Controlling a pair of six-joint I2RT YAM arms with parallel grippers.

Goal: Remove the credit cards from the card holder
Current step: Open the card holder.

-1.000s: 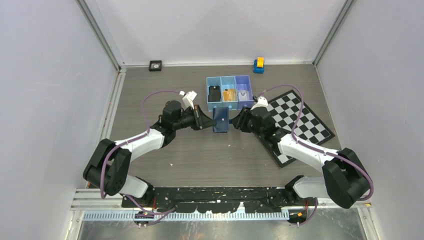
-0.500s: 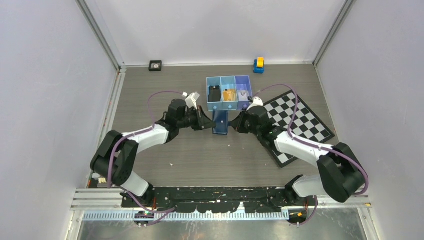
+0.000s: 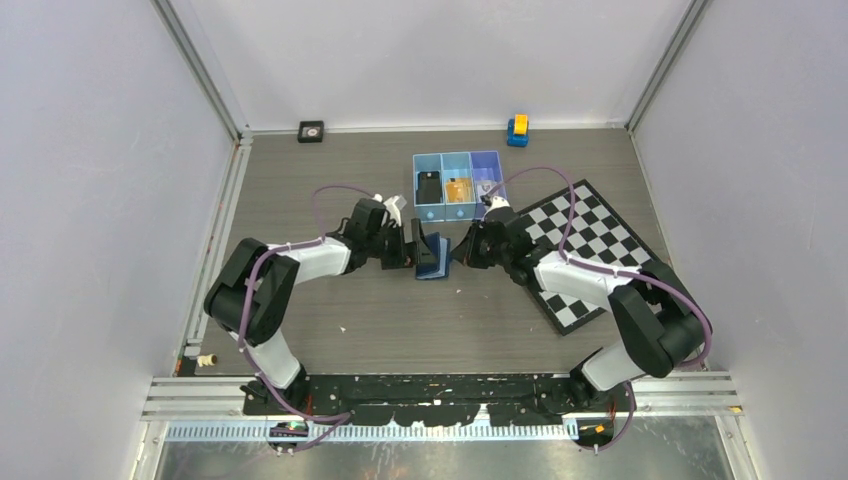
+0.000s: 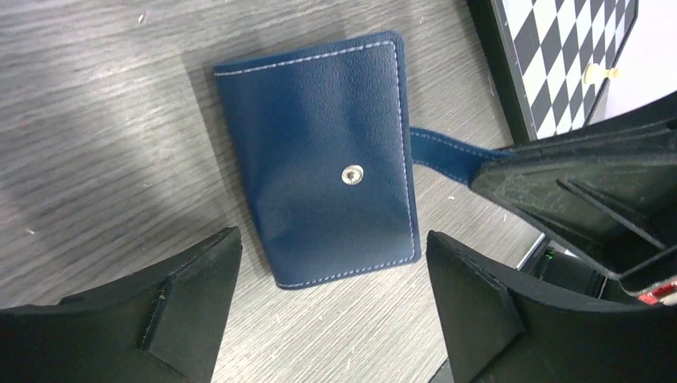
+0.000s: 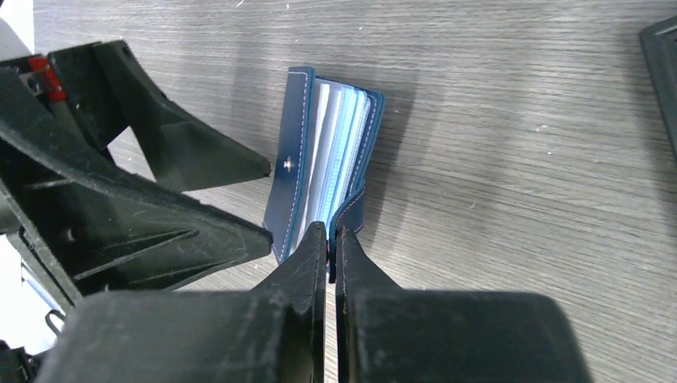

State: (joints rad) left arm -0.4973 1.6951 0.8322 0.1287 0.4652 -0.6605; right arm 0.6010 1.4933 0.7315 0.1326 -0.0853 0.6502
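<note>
The card holder [image 3: 432, 262], a dark navy wallet with a silver snap [image 4: 350, 174], stands on edge on the table between both grippers. It gapes slightly, and thin white and light-blue edges [image 5: 335, 152] show between its covers; I cannot tell cards from sleeves. My right gripper [image 5: 329, 239] is shut on the card holder's navy strap [image 4: 447, 152]. My left gripper [image 4: 331, 263] is open, its fingers wide on either side of the cover's near edge without touching it. In the top view the left gripper [image 3: 417, 246] and right gripper [image 3: 456, 254] face each other across it.
A light-blue three-compartment tray [image 3: 445, 211] just behind holds a black item [image 3: 429, 187], an orange card [image 3: 458, 189] and a pale one [image 3: 486, 185]. A chessboard [image 3: 600, 240] lies at right under the right arm. A yellow-blue toy [image 3: 517, 129] and a black square [image 3: 311, 131] sit at the back wall.
The left gripper opened and let go of the card holder. The right gripper closed on the strap. Both grippers and the holder sank toward the table and shifted slightly toward me.
</note>
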